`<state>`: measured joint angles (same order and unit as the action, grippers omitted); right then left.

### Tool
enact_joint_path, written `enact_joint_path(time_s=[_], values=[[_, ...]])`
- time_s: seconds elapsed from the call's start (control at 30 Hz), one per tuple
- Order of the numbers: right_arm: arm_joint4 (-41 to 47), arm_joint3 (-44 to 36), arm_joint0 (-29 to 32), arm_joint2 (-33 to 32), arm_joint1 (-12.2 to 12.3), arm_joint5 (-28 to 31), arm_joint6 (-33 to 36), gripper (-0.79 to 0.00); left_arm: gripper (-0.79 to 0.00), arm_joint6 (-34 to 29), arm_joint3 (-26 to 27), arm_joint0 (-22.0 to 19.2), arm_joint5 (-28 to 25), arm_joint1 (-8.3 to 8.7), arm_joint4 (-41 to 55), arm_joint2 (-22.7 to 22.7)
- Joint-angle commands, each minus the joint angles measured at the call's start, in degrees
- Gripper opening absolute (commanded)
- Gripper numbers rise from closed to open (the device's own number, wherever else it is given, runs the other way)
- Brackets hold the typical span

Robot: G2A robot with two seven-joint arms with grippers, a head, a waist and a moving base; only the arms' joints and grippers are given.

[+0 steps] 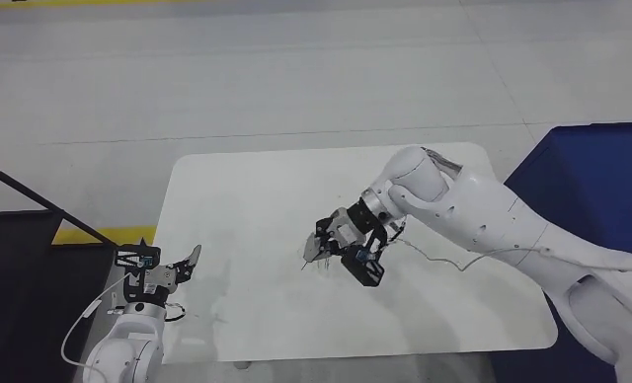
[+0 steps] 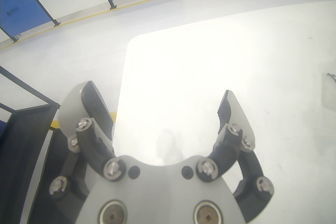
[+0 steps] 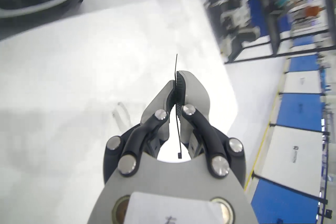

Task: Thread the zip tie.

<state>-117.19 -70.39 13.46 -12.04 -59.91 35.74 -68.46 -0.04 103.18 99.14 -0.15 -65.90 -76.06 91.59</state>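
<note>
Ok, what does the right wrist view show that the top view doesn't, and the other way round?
Right wrist view: the zip tie seen up close, clamped in the right gripper, with its thin tail past the tips and its head hanging behind them. Top view: the right arm, reaching over the table. Both: the left gripper by the table's edge, and the right gripper shut above the white table.
</note>
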Motion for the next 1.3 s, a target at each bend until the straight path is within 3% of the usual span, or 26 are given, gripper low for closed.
enact_joint_path(time_s=[0.0, 0.13, 0.2, 0.47, 0.53, 0.6, 0.7, 0.8, 1.07, 1.27], values=[[6.31, 5.03, 1.28, -1.62, 0.64, -5.66, -5.74, -0.785, 0.0, -0.66, 0.46, 0.31, -2.67, -0.07, 3.08, -0.29], [19.3, 6.74, 4.67, -2.19, 1.35, -13.13, -13.23, -0.785, 0.0, -2.06, 2.28, 1.76, -10.77, 0.05, 8.77, -0.18], [23.88, 6.22, 5.02, -0.59, 1.53, -15.12, -15.23, -0.785, 0.0, -2.06, 2.28, 1.76, -10.77, 0.05, 8.77, -0.18], [25.76, 4.81, 6.44, -1.06, 1.45, -15.46, -14.64, -0.785, 0.0, -2.04, 2.35, 1.77, -10.9, 0.02, 9.32, -0.27], [31.81, 1.98, 8.9, -1.79, 1.28, -15.84, -15.92, -0.785, 0.0, -3.87, 4.2, 2.72, -17.33, -0.05, 17.35, -1.32], [37.85, -0.3, 10.39, -2.06, 1.21, -15.76, -15.85, -0.785, 0.0, -4.73, 6.75, 3.57, -21.72, 0.15, 19.0, -1.08], [45.37, -2.33, 10.66, -1.98, 1.36, -13.83, -13.93, -0.785, 0.0, -1.99, 9.28, 4.9, -24.21, 0.03, 15.71, -4.24], [51.94, -4.97, 10.8, -1.77, 1.2, -12.05, -12.16, -0.785, 0.0, 0.24, 10.93, 5.19, -26.78, -0.32, 18.2, -8.53], [54.01, -5.78, 11.1, -1.76, 1.14, -11.15, -11.2, -0.785, 0.0, 1.08, 11.17, 4.75, -26.46, -0.38, 18.22, -8.73], [64.05, -8.52, 16.1, -2.63, -0.08, -2.08, -2.16, -0.785, 0.0, -0.54, 12.23, 4.03, -27.27, -0.65, 27.0, -10.68]])
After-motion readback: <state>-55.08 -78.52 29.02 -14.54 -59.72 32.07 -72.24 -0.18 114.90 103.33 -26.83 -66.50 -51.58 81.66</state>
